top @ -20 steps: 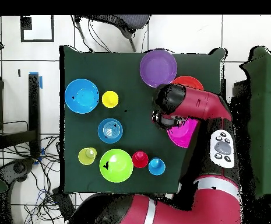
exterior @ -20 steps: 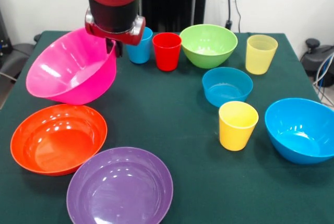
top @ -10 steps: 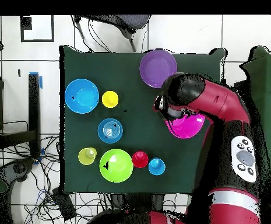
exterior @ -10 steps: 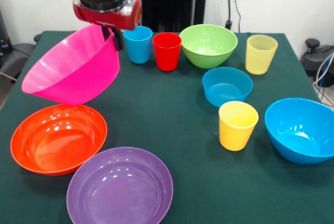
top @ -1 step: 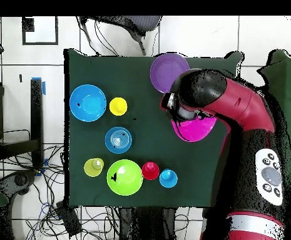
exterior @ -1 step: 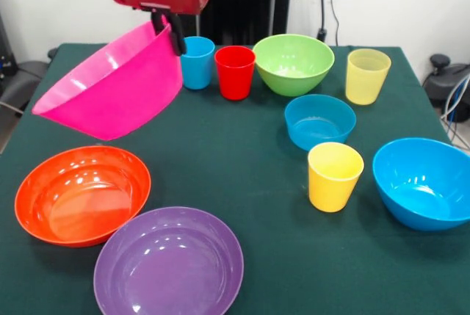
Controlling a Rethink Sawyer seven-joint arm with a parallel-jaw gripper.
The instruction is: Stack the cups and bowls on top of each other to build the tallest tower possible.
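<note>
I have the large glossy pink plastic bowl (exterior @ -1 step: 117, 87) lifted clear of the green counter (exterior @ -1 step: 242, 161), tilted because my hand (exterior @ -1 step: 166, 27) is clamped on its far rim only. It hangs above the glossy orange bowl (exterior @ -1 step: 81, 194), likely on its way to becoming the tower's wide base.

The gripper (exterior @ -1 step: 167, 30) grips the rim of the pink bowl (exterior @ -1 step: 114, 86), jaws closed across it, holding the bowl tilted clear of the green worktop (exterior @ -1 step: 242, 161). Below lie the orange bowl (exterior @ -1 step: 82, 194) and purple bowl (exterior @ -1 step: 169, 261). Behind stand 2 cups, blue (exterior @ -1 step: 197, 62) and red (exterior @ -1 step: 235, 72), beside the green bowl (exterior @ -1 step: 293, 63).
</note>
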